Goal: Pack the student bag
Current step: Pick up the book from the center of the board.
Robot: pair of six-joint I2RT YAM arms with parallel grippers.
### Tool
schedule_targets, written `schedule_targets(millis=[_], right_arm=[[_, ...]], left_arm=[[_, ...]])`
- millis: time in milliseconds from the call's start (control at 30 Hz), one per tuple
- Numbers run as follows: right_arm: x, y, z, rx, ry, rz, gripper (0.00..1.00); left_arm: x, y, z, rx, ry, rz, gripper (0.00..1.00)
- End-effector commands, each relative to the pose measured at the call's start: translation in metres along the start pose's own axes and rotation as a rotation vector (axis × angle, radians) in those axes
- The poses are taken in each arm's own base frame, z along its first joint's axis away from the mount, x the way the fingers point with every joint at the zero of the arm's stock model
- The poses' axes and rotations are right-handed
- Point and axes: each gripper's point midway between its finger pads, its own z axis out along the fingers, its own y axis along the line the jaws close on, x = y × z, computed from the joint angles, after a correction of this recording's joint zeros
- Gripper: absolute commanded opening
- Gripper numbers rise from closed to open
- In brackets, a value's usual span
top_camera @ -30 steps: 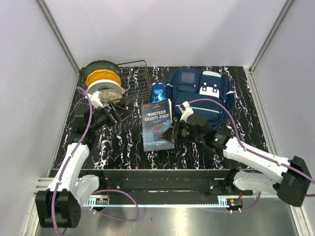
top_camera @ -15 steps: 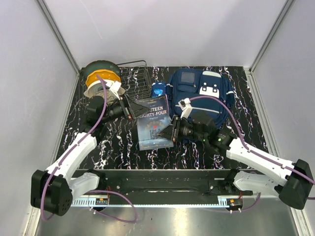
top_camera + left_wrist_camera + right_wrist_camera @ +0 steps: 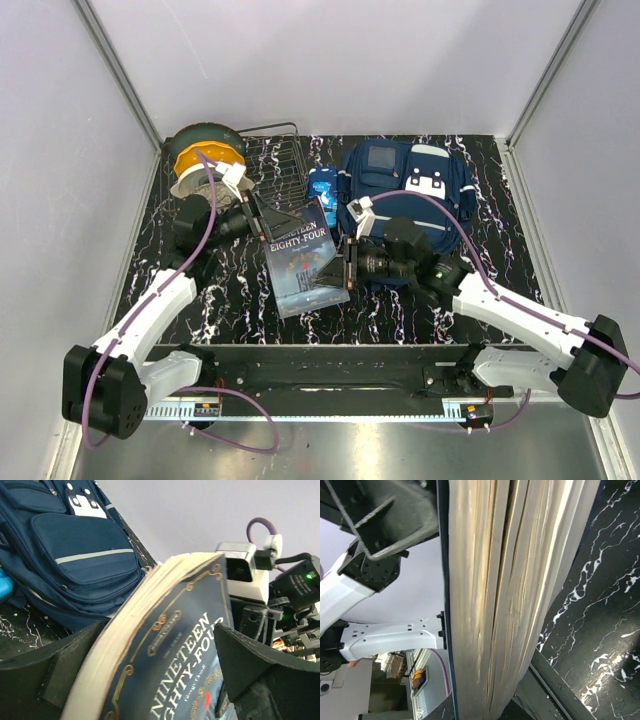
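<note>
The bag (image 3: 400,185) is seen lying just behind the right gripper (image 3: 348,268) and, from the left gripper (image 3: 265,224), beyond the book (image 3: 303,262). The book, tilted, is pinched by the right jaws, while the left jaws are spread wide astride its opposite corner.

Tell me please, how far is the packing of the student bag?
Done: nothing shows as packed. In hand: the right gripper clamps the book, tilted up; the open left gripper straddles its opposite edge. Left: book and blue pencil case both lie outside the student bag.
</note>
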Motion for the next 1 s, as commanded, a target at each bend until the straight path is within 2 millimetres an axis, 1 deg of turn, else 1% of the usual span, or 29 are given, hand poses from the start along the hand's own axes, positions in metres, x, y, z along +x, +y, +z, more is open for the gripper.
schedule_targets(millis=[0,33,67,133,167,233,267,333,400,467,500,533,567,600,633,700,733,867,933,967], right_arm=[[-0.023,0.057,-0.01,-0.198,-0.038,-0.145,0.0],[-0.026,0.056,-0.01,-0.188,-0.054,-0.15,0.01],[-0.027,0.056,-0.011,-0.184,-0.061,-0.154,0.02],[-0.031,0.053,-0.01,-0.165,-0.08,-0.16,0.03],[-0.031,0.05,-0.008,-0.148,-0.079,-0.155,0.04],[-0.036,0.044,-0.007,-0.114,-0.101,-0.156,0.04],[-0.036,0.041,-0.007,-0.098,-0.102,-0.15,0.04],[-0.039,0.037,-0.008,-0.071,-0.123,-0.145,0.05],[-0.042,0.032,-0.01,-0.046,-0.152,-0.142,0.05],[-0.041,0.026,-0.014,-0.012,-0.158,-0.133,0.06],[-0.043,0.021,-0.015,0.016,-0.18,-0.129,0.06],[-0.047,0.02,-0.019,0.031,-0.204,-0.129,0.05],[-0.048,0.017,-0.022,0.048,-0.213,-0.124,0.05],[-0.053,0.013,-0.024,0.072,-0.242,-0.12,0.05],[-0.053,0.013,-0.029,0.082,-0.255,-0.118,0.05],[-0.057,0.007,-0.033,0.112,-0.285,-0.107,0.05],[-0.059,0.008,-0.037,0.112,-0.299,-0.107,0.05],[-0.062,0.006,-0.042,0.124,-0.328,-0.087,0.05],[-0.061,0.007,-0.044,0.115,-0.323,-0.088,0.05],[-0.061,0.007,-0.043,0.114,-0.319,-0.089,0.05]], left_arm=[[-0.018,-0.046,0.002,0.156,-0.014,0.135,0.9],[-0.017,-0.047,0.001,0.162,-0.007,0.141,0.86],[-0.014,-0.05,0.001,0.177,0.009,0.145,0.75],[-0.011,-0.05,0.0,0.183,0.025,0.148,0.64],[-0.009,-0.05,0.0,0.183,0.03,0.149,0.5],[-0.006,-0.048,0.0,0.173,0.039,0.151,0.34],[-0.006,-0.045,0.0,0.164,0.039,0.149,0.13],[-0.006,-0.041,0.0,0.138,0.04,0.149,0.0],[-0.007,-0.038,0.0,0.118,0.031,0.153,0.0],[-0.008,-0.037,0.0,0.109,0.031,0.163,0.0],[-0.009,-0.035,0.0,0.099,0.028,0.164,0.0],[-0.009,-0.034,0.0,0.087,0.036,0.169,0.0],[-0.009,-0.033,0.001,0.079,0.038,0.172,0.07],[-0.01,-0.031,0.001,0.071,0.039,0.183,0.22],[-0.009,-0.031,0.001,0.064,0.049,0.177,0.49],[-0.008,-0.028,0.001,0.056,0.055,0.176,0.7],[-0.008,-0.03,0.002,0.062,0.055,0.181,0.77],[-0.007,-0.03,0.002,0.075,0.053,0.171,0.82],[-0.008,-0.032,0.001,0.083,0.046,0.174,0.82],[-0.007,-0.031,0.001,0.084,0.047,0.169,0.8]])
